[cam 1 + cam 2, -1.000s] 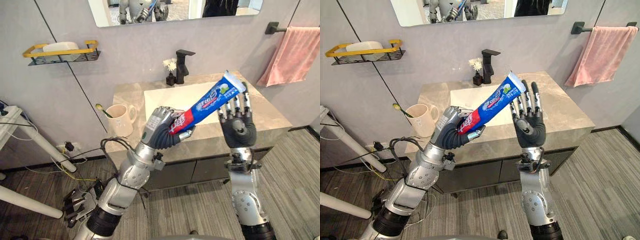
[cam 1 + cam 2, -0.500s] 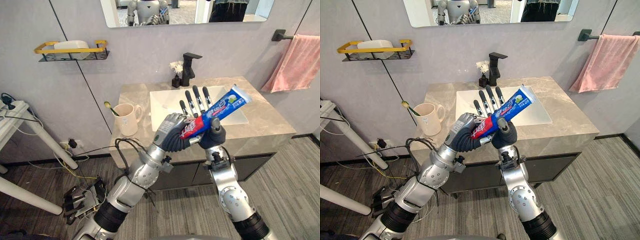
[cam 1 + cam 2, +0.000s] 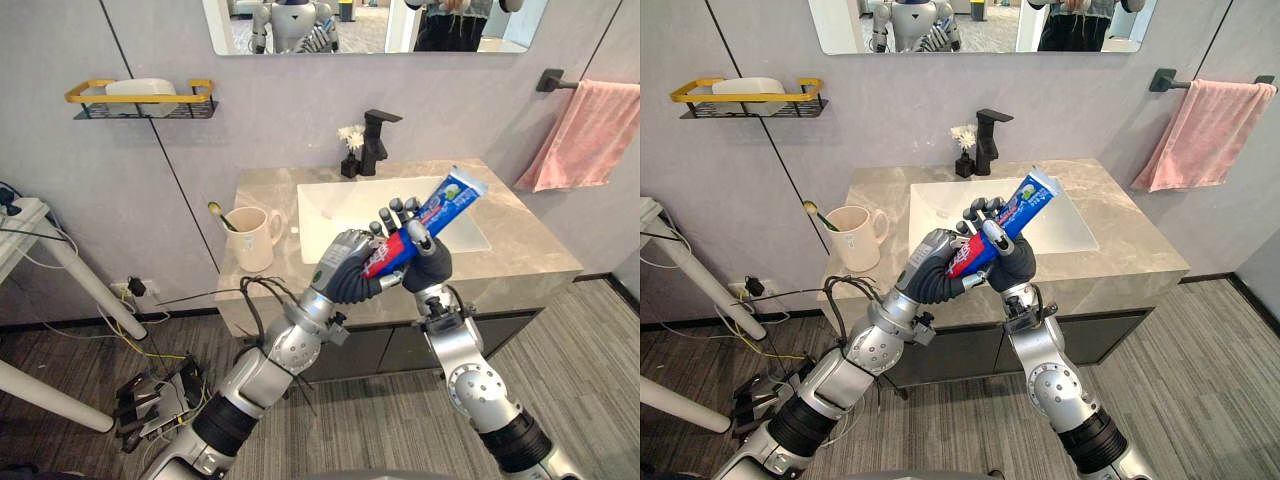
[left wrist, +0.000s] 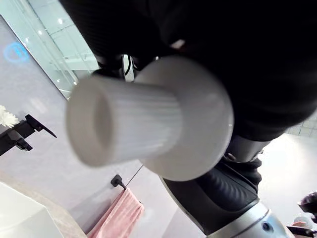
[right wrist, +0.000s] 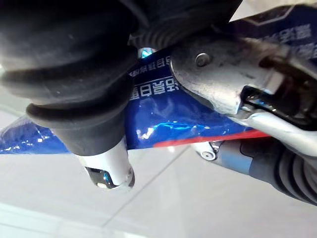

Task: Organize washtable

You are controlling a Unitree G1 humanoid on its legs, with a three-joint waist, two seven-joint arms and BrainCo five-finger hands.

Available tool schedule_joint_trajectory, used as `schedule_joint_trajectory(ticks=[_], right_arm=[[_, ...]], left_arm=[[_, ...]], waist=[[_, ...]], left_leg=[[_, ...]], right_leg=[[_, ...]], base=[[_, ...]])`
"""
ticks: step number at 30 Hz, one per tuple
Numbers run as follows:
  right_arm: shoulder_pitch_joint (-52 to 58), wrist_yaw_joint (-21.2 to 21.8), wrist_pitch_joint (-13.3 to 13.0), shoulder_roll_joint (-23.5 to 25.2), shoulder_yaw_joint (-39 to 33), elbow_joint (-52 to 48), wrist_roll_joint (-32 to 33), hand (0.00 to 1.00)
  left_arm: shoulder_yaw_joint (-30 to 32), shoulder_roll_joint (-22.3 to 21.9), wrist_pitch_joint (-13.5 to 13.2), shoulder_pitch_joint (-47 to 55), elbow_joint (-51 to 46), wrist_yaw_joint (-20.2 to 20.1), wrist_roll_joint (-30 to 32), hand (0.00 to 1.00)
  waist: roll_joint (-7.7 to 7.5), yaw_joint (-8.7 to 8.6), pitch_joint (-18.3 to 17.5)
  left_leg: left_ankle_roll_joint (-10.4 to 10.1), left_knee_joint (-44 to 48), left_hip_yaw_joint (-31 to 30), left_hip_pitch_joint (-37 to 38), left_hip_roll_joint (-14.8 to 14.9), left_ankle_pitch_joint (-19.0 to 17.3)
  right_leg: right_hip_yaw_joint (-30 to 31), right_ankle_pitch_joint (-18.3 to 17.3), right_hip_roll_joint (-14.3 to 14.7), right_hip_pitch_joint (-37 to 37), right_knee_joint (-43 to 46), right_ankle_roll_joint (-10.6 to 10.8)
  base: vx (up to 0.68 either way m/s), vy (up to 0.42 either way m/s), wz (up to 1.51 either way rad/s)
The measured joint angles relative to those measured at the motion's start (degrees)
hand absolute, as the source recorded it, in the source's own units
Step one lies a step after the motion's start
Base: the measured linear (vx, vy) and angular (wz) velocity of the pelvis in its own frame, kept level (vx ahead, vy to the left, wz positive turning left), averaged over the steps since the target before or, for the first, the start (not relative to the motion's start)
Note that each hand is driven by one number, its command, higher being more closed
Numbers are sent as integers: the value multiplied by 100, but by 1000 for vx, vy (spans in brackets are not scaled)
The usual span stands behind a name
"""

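Observation:
A blue and red toothpaste tube [image 3: 440, 205] is held up in the air in front of the washtable [image 3: 530, 255], tilted with its flat end up and to the right. My left hand [image 3: 345, 270] is shut on the tube's lower red end; its white cap [image 4: 148, 119] looms close in the left wrist view. My right hand [image 3: 425, 262] sits just behind the tube's middle, fingers half curled over its far side and thumb [image 5: 104, 124] pressed on the blue face [image 5: 168, 114]. The left hand grips the tube while the right is still closing on it.
On the counter's left corner stands a cream mug [image 3: 250, 238] with a toothbrush in it. A black faucet [image 3: 378, 135] and a small flower vase [image 3: 348, 160] stand behind the sink [image 3: 335, 205]. A pink towel [image 3: 590, 135] hangs right, a yellow-rimmed shelf [image 3: 140, 95] left.
My right hand came in from the tube's right side to behind its middle, and its straight fingers are curling round the tube. The left hand kept its grip. The camera shifted.

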Motion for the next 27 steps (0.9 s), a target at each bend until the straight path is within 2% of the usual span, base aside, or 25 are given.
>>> schedule_joint_trajectory(ticks=[6,12,13,21,23,27], right_arm=[[-2,-120,1,158,-176,7,-589,100],[-2,-124,120,253,-239,61,-1013,100],[-3,-124,121,316,-266,108,-1165,100],[-5,-220,122,585,-520,377,-1957,100],[-20,-222,122,759,-821,376,-2082,100],[-91,-276,100,929,-1202,376,-2248,100]], left_arm=[[-126,-12,-22,119,213,20,-2,100],[-85,-42,-69,249,264,41,2,100],[-84,-46,-86,262,293,88,13,0],[67,-118,-15,317,858,139,500,0],[327,-204,73,407,861,132,692,0],[821,-299,164,621,784,131,689,0]], waist=[[5,-11,-2],[7,-47,-1],[8,-48,-2],[12,-54,-1],[17,-62,2],[22,-63,4]], left_leg=[[0,-32,-1,9,-2,1],[1,-50,-1,21,-8,2],[1,-52,-1,25,-7,2],[0,-82,1,52,-12,3],[0,-88,-3,66,-14,3],[1,-98,-32,114,-17,3]], right_leg=[[0,-1,0,-6,1,1],[0,-2,-2,-2,1,3],[0,-2,-1,-1,1,3],[0,-7,-1,8,0,9],[-12,-11,-3,25,1,13],[-50,-30,-8,86,0,34]], base=[[0,0,0],[0,0,0],[0,0,0],[0,0,0],[0,0,0],[-1,1,4]])
